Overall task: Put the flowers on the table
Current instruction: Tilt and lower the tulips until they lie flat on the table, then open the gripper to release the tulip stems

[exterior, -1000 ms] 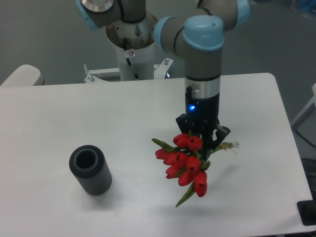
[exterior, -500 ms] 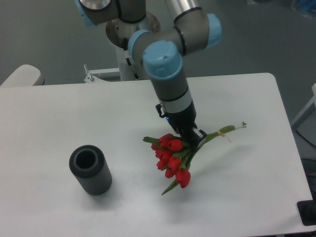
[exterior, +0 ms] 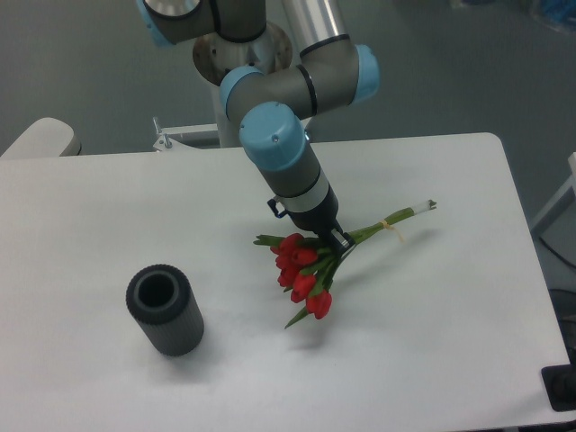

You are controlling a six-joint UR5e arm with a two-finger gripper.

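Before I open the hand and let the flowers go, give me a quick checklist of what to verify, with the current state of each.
1. Hand closed on the flowers: ok, it grips the stems just behind the red heads.
2. Bunch lying close to the table: not yet, it is still held well above it.
3. Flowers actually touching the tabletop: not yet.
4. Vase clear of the drop spot: ok, it stands well apart toward the left side of the picture.
5. Stem ends inside the table edge: ok, white surface shows all round them.
6. Band still tying the stems: ok, pale band visible near the stem ends.
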